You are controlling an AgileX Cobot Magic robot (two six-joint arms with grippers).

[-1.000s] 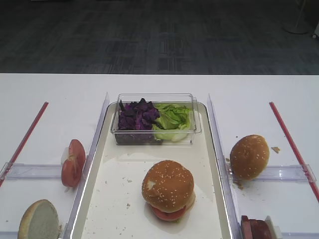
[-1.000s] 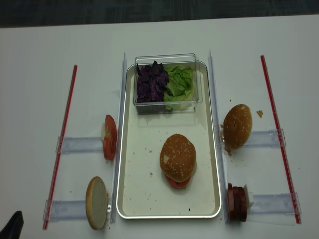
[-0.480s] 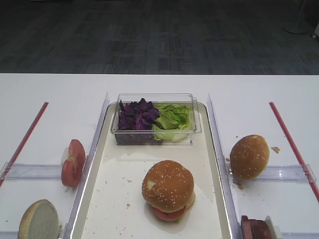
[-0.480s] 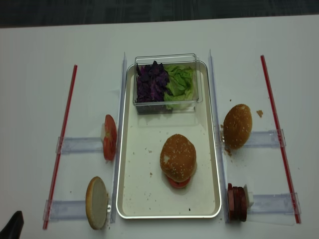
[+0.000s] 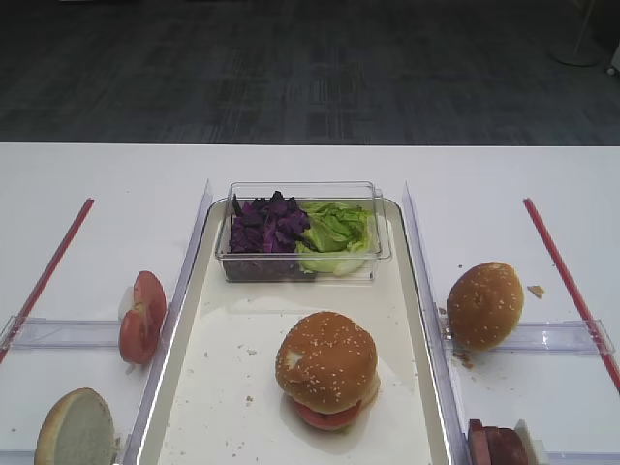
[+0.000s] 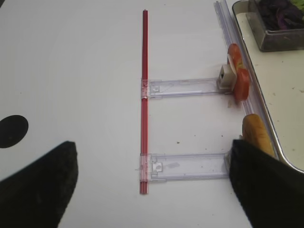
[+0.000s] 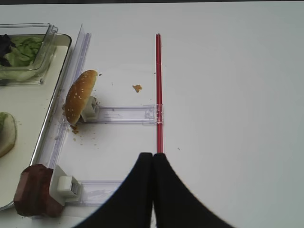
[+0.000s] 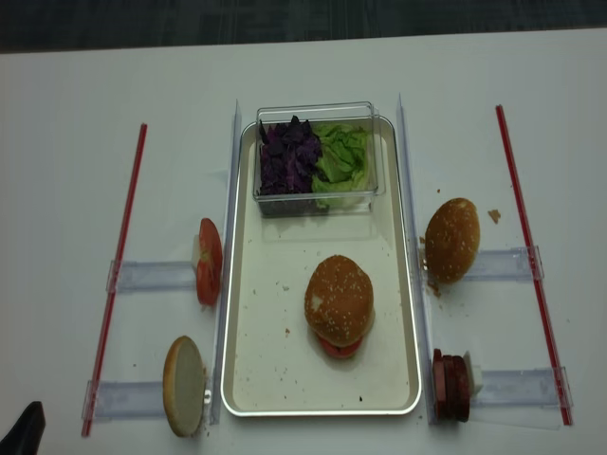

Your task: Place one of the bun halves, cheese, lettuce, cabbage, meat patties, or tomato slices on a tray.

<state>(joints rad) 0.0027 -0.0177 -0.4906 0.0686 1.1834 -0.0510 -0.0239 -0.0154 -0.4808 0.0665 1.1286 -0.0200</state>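
Note:
A sesame bun top with a pale patch (image 5: 326, 360) sits on a tomato slice (image 5: 327, 418) on the cream tray (image 5: 232, 378). Lettuce (image 5: 335, 232) and purple cabbage (image 5: 265, 225) fill a clear box at the tray's far end. More tomato slices (image 5: 141, 316) and a cut-face bun half (image 5: 75, 427) stand left of the tray. Meat patties (image 7: 29, 191) stand to its right. No cheese shows. My right gripper (image 7: 152, 156) is shut and empty over the table beside a red strip. My left gripper (image 6: 151, 145) hangs open and empty, its right finger near the bun half (image 6: 256, 135).
A second sesame bun (image 5: 484, 304) leans on a clear holder (image 7: 123, 114) right of the tray. Red strips (image 8: 120, 256) (image 8: 526, 246) run along both outer sides. Clear rails flank the tray. Crumbs lie near the right bun (image 7: 137, 88).

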